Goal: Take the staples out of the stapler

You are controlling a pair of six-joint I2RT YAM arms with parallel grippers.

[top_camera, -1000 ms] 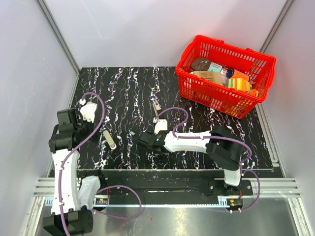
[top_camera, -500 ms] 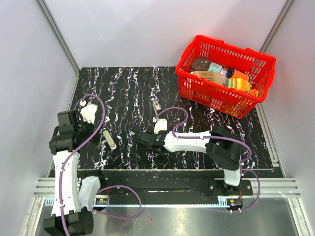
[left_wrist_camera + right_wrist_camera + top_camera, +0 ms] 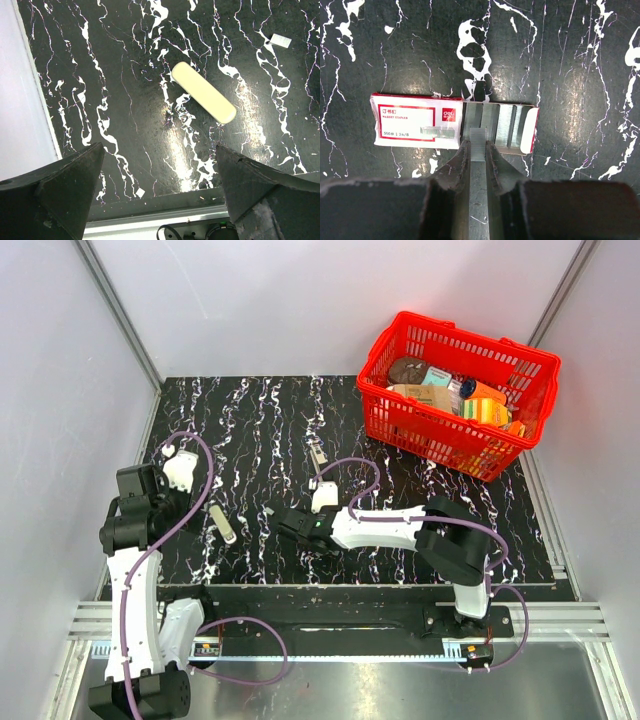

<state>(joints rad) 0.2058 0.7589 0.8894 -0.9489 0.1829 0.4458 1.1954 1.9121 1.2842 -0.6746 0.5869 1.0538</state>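
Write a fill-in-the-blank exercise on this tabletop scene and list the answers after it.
1. The right gripper is shut on a strip of ____ at the open staple box.
2. The left gripper holds nothing, and its jaws stand ____.
3. The basket of packaged goods at the far right of the table is coloured ____.
Missing words: staples; open; red.

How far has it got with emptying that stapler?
A staple strip looks already out: the right gripper has its jaws shut on it, right at the open staple box. The stapler lies untouched below the open left gripper. Left to do: drop the strip in; whether more staples remain inside I cannot tell.
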